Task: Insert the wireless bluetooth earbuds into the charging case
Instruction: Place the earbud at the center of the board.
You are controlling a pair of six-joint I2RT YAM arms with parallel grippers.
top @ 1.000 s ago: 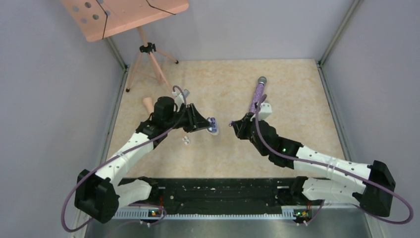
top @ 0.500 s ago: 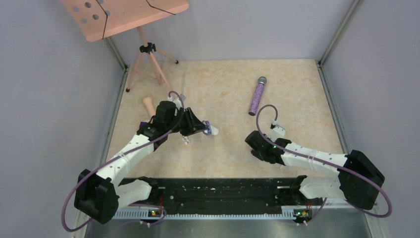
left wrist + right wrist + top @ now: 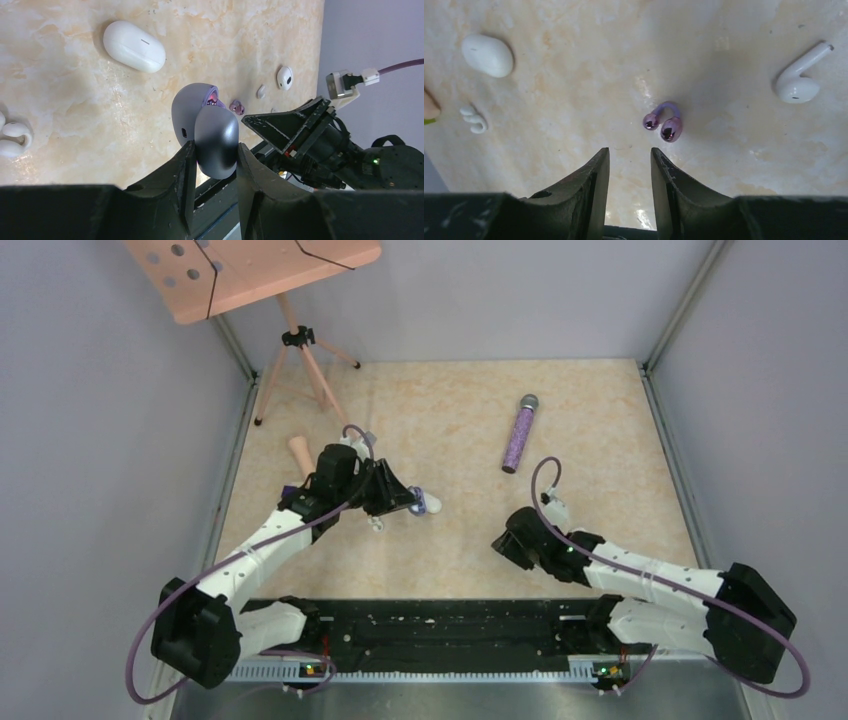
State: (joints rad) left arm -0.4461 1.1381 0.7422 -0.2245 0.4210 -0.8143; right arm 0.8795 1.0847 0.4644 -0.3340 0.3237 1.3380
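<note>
The left gripper (image 3: 214, 146) is clamping 1 half of the grey-purple charging case (image 3: 207, 127), w/ the case hanging open above the table (image 3: 75, 100). Something glossy pink is showing inside, prob. 1 bud already seated, but that can't be confirmed.

The right gripper (image 3: 629, 151) is hovering low w/ its fingers slightly apart and nothing between them. The purple earbud (image 3: 663, 122) is lying on the table just ahead of the tips, a bit right of the gap's centre line.

The step in hand is looking like the pick of that bud. To do it well:
- The right arm is needing a small sideways shift so the gap is sitting over the arch joining the bud's 2 beads.
- Then it is needing a descent until the tips are almost touching the table, before closing.
- The bud is tiny and glossy, so a slow, gentle close is mattering; a fast pinch is prob. flicking it away.

The white earbud (image 3: 799, 75) and white case (image 3: 488, 55) are lying well apart, so nothing is crowding the approach. The left arm is best holding the case steady, opening facing the incoming bud.
</note>
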